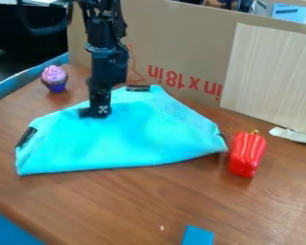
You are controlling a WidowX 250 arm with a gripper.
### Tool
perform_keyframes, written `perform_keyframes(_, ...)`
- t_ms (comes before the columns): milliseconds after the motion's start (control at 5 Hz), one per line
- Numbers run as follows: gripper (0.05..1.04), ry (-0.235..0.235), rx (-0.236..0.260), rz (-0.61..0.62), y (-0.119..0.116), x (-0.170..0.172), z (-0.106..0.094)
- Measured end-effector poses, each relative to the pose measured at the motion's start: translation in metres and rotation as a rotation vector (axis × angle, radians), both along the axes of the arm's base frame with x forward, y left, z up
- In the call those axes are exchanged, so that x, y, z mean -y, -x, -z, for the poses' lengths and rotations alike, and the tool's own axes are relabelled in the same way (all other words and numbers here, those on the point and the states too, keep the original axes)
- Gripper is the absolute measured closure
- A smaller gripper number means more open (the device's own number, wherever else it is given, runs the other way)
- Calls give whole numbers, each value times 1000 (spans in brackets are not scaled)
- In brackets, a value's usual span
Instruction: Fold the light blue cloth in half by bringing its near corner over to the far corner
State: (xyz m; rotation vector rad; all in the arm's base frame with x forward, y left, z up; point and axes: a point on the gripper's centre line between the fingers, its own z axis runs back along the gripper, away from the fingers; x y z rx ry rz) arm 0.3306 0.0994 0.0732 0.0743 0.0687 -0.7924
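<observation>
- One claw is at the blue cloth; open or closed, one cannot tell.
- Slow, low motion should limit creasing.
- Red pepper, across the cloth from it, needs clearance.

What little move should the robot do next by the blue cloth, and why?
Maybe lift the gripper gently straight up. It's close to the blue cloth, so sliding sideways might drag the cloth into the red pepper beside its corner.
</observation>
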Motion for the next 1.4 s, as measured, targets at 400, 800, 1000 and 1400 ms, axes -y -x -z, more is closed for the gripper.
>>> perform_keyframes(400, 1006, 6, 57, -14, -37, -24, 0)
perform_keyframes(800, 1006, -6, 2, -46, -76, -47, 22)
perform_keyframes(1000, 1006, -35, 66, -29, -89, -53, 28)
perform_keyframes(1400, 1009, -48, 347, 67, -107, -55, 26)
